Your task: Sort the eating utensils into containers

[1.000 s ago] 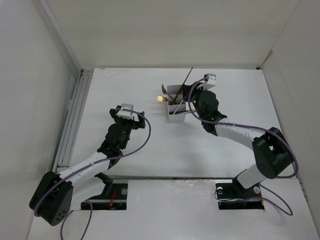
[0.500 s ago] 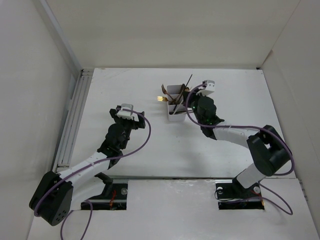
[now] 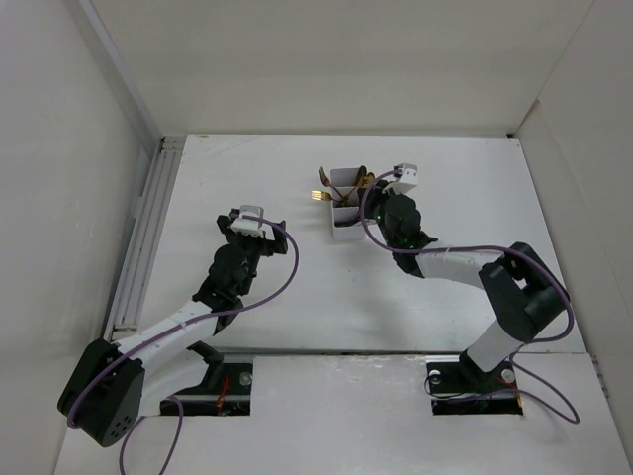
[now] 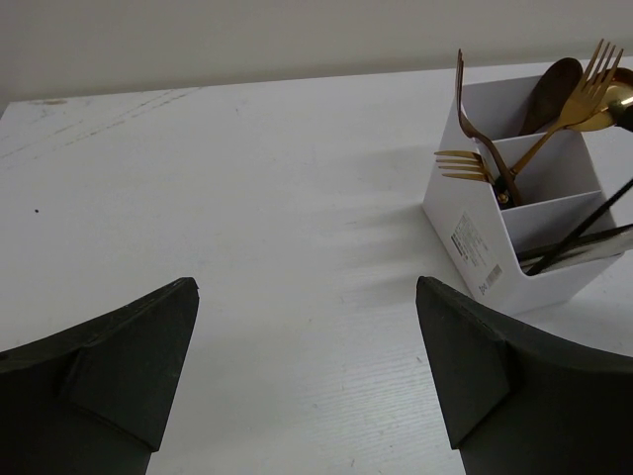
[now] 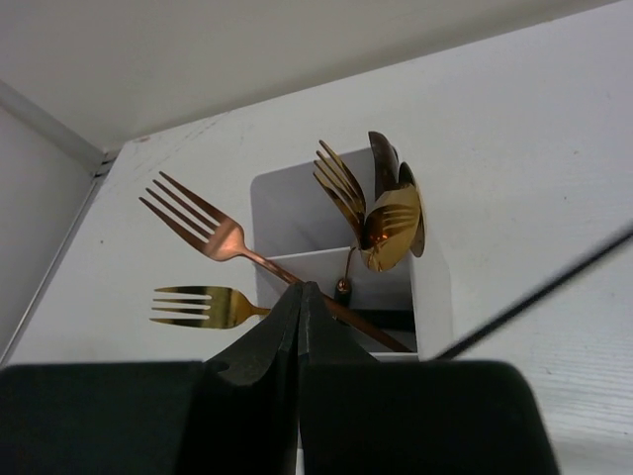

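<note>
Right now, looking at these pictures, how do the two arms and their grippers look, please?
Both arms have white links between bulky black joints: left arm, right arm. A purple cable loops along each. A small white block sits at each wrist. The left gripper and right gripper have matte black, wedge-shaped fingers.

A: Is there any writing to read?

B: Only in one place. A small label point(image 4: 477, 253) is stuck on the side wall of the white box point(image 4: 569, 280), and it shows in the left wrist view.

A: What does it say?

B: I can't tell. There are a few lines of tiny dark print and what may be a barcode, all too small to read.

A: And the other two views?

B: Nothing legible there.
</note>
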`<state>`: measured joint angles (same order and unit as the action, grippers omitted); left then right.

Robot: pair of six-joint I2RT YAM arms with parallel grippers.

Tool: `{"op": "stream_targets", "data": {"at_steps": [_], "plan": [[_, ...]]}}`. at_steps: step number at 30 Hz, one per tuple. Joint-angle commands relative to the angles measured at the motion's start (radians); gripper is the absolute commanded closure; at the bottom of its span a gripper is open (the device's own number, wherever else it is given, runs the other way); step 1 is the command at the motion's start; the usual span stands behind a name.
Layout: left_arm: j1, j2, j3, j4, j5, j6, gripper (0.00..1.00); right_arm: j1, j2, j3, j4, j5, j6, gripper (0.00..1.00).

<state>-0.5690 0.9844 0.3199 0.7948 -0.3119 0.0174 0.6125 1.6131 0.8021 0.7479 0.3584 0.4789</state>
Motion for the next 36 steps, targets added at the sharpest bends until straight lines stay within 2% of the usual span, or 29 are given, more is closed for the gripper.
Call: {"op": "stream_targets", "data": {"at_steps": [1, 6, 9, 13, 14, 15, 17, 18, 19, 20, 21, 22, 23, 24, 25, 27, 28, 31, 33, 36], "plan": [[-0.005, -0.016, 0.001, 0.03, -0.007, -0.004, 0.1, 0.015, 0.001, -0.003, 0.047, -0.01, 0.001, 1.0], [-0.005, -0.016, 0.001, 0.03, -0.007, -0.004, 0.1, 0.015, -0.053, -0.012, 0.038, 0.002, -0.012, 1.0], [-0.005, -0.016, 0.001, 0.03, -0.007, -0.004, 0.1, 0.015, -0.081, 0.051, -0.024, -0.056, -0.048, 0.93], [-0.005, -0.016, 0.001, 0.03, -0.016, -0.004, 0.1, 0.006, -0.152, 0.242, -0.273, -0.134, -0.134, 0.59], [-0.005, -0.016, 0.001, 0.03, -0.016, -0.004, 0.1, -0.006, -0.153, 0.297, -0.441, -0.144, -0.143, 0.47], [-0.005, -0.016, 0.001, 0.03, -0.027, -0.004, 0.1, -0.043, -0.168, 0.403, -0.523, -0.162, -0.143, 0.4], [-0.005, -0.016, 0.001, 0.03, -0.027, 0.006, 0.1, -0.11, -0.194, 0.482, -0.666, -0.203, -0.155, 0.3], [-0.005, -0.016, 0.001, 0.03, -0.027, 0.006, 0.1, -0.203, -0.205, 0.509, -0.771, -0.273, -0.155, 0.1], [-0.005, -0.016, 0.001, 0.04, -0.027, 0.006, 0.1, -0.261, -0.217, 0.551, -0.821, -0.318, -0.155, 0.0], [-0.005, -0.016, 0.001, 0.04, -0.038, 0.015, 0.1, -0.32, -0.226, 0.568, -0.87, -0.366, -0.155, 0.0], [-0.005, -0.026, 0.01, 0.04, -0.038, 0.015, 0.1, -0.385, -0.226, 0.586, -0.988, -0.434, -0.155, 0.0], [-0.005, -0.026, 0.01, 0.04, -0.049, 0.015, 0.1, -0.511, -0.226, 0.627, -1.056, -0.449, -0.155, 0.0], [-0.005, -0.026, 0.019, 0.04, -0.049, 0.027, 0.1, -0.577, -0.226, 0.649, -1.129, -0.449, -0.155, 0.0], [-0.005, -0.026, 0.019, 0.04, -0.049, 0.027, 0.1, -0.635, -0.199, 0.664, -1.248, -0.434, -0.166, 0.0], [-0.005, -0.026, 0.03, 0.04, -0.061, 0.044, 0.1, -0.742, -0.199, 0.674, -1.284, -0.397, -0.166, 0.0], [-0.005, -0.026, 0.041, 0.04, -0.087, 0.068, 0.1, -0.841, -0.186, 0.657, -1.317, -0.337, -0.166, 0.0], [-0.005, -0.012, 0.057, 0.04, -0.099, 0.084, 0.1, -0.925, -0.186, 0.631, -1.317, -0.256, -0.157, 0.0], [-0.005, 0.014, 0.103, 0.018, -0.099, 0.104, 0.09, -1.02, -0.186, 0.608, -1.328, -0.17, -0.1, 0.0], [-0.005, 0.026, 0.131, 0.005, -0.099, 0.104, 0.09, -1.033, -0.196, 0.608, -1.337, -0.086, -0.091, 0.0], [-0.005, 0.054, 0.179, -0.034, -0.099, 0.113, 0.07, -1.033, -0.185, 0.629, -1.368, -0.085, -0.091, 0.0]]}}
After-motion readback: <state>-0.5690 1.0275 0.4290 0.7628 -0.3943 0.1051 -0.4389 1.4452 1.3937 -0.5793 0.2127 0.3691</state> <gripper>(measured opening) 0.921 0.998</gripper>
